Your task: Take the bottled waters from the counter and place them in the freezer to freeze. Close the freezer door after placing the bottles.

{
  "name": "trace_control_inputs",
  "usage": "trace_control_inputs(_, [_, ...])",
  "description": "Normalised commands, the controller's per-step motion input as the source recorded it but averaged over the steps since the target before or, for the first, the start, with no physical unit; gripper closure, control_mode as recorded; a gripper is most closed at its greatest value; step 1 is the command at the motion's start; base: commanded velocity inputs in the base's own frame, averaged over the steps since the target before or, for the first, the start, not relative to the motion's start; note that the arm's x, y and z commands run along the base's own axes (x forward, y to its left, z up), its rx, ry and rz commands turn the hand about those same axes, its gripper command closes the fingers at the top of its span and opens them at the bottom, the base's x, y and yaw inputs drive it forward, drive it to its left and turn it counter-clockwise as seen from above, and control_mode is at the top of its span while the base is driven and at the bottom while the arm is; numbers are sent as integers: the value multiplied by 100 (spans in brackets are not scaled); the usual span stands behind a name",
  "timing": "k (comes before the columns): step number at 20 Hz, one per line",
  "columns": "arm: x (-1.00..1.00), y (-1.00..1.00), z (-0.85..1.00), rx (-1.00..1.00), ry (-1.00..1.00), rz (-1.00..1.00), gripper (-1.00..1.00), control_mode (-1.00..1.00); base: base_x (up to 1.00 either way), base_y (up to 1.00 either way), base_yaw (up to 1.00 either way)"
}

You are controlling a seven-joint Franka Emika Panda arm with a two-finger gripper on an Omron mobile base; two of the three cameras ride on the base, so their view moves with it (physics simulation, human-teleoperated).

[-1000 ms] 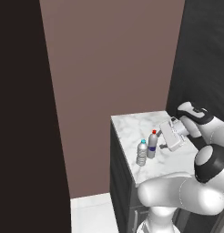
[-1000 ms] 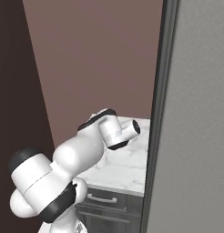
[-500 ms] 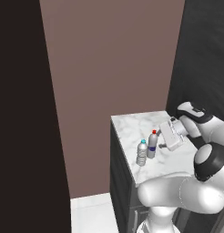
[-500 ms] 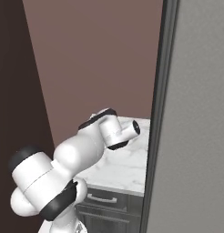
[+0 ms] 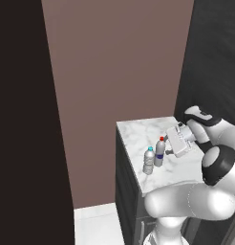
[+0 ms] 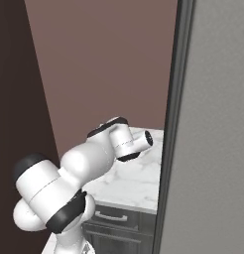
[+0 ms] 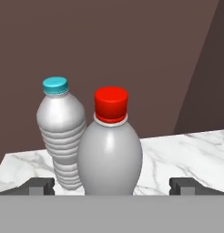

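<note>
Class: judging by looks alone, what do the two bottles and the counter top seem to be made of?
Red-capped bottle: probably opaque grey plastic, glossy; soft highlights, screw cap.
Blue-capped bottle: likely thin plastic; ribbed, shiny body.
Counter: looks like polished marble, white with grey veining; could be imitation.

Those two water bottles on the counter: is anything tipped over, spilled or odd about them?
Nothing stands out. The red-capped bottle and the blue-capped bottle both stand upright, capped, close together on the marble counter, which looks dry. The open end effector faces them.
</note>
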Motion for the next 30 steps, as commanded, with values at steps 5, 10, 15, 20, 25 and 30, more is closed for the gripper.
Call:
trace_control_inputs(5, [0, 14, -3, 0, 1, 0, -100, -100, 0, 0, 0])
trace_control_inputs(10, [0, 12, 0, 0, 1, 0, -100, -100, 0, 0, 0])
trace_control_inputs(15, [0, 1, -2, 0, 0, 0, -100, -100, 0, 0, 0])
trace_control_inputs(20, [0, 2, -2, 0, 0, 0, -100, -100, 0, 0, 0])
trace_control_inputs(25, [0, 14, -1, 0, 0, 0, -100, -100, 0, 0, 0])
trace_control_inputs(30, [0, 13, -1, 2, 0, 0, 100, -100, 0, 0, 0])
